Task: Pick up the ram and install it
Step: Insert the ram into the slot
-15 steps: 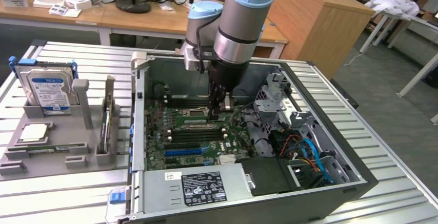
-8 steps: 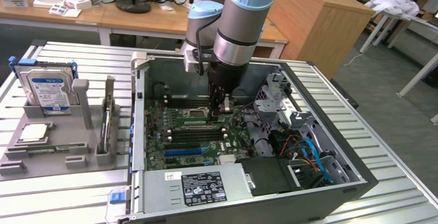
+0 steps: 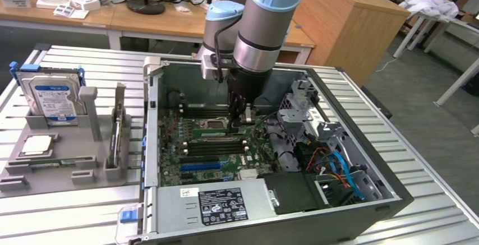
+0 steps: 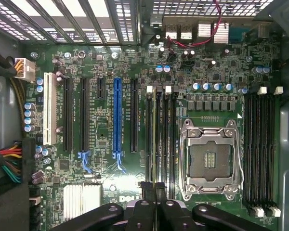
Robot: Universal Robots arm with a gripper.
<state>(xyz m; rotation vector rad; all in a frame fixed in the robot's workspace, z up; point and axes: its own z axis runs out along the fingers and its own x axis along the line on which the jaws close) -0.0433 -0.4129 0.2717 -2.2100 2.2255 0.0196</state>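
Gripper [image 4: 155, 195] jaws shut at ram [image 4: 156, 127] end; pinch or push unclear to me. Ram stands edge-on on motherboard [image 4: 102, 132], beside CPU socket [image 4: 209, 159]. My worry: one-ended press leaves far end unseated and flexes board.

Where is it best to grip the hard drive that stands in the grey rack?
Probably its upper edge, from straight above, pinching the two broad faces: the hard drive stands upright and the grey rack covers its lower part.
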